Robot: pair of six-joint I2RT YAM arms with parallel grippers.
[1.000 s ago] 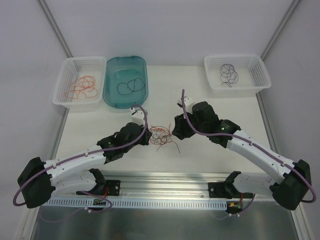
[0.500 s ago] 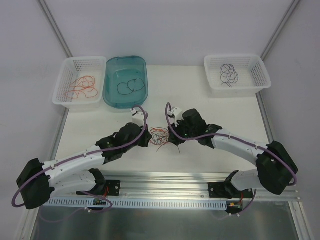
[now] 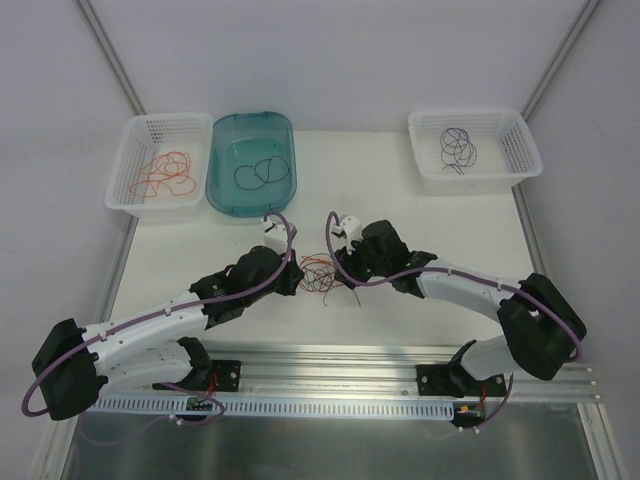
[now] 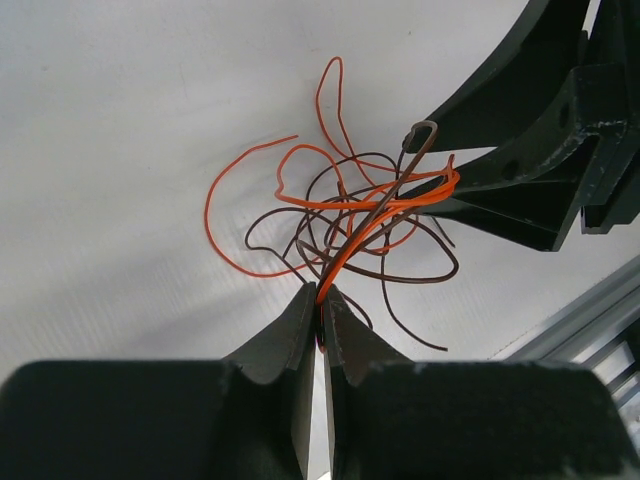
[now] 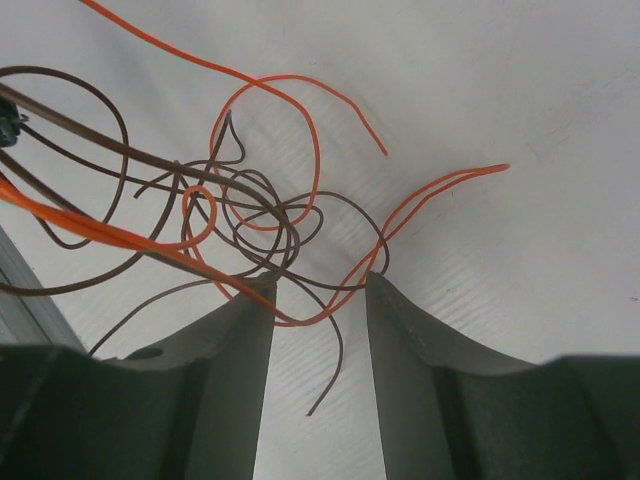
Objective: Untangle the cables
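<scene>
A tangle of hair-thin orange and dark brown cables (image 3: 321,274) lies on the white table between my two grippers. It also shows in the left wrist view (image 4: 360,215) and the right wrist view (image 5: 250,220). My left gripper (image 4: 322,296) is shut on an orange strand at the near edge of the tangle. My right gripper (image 5: 320,285) is open, its fingers straddling strands at the tangle's other side; its black fingers (image 4: 520,170) show in the left wrist view, reaching into the wires.
A white basket (image 3: 130,180) with orange cables stands at the back left, beside a teal tub (image 3: 222,185) holding a black cable. A white basket (image 3: 515,150) with dark purple cables stands at the back right. A metal rail (image 3: 340,360) runs along the near edge.
My right arm has swung left and lowered its gripper onto the tangle. The tangle has drawn together a little. My left gripper has stayed shut at its near-left side.
</scene>
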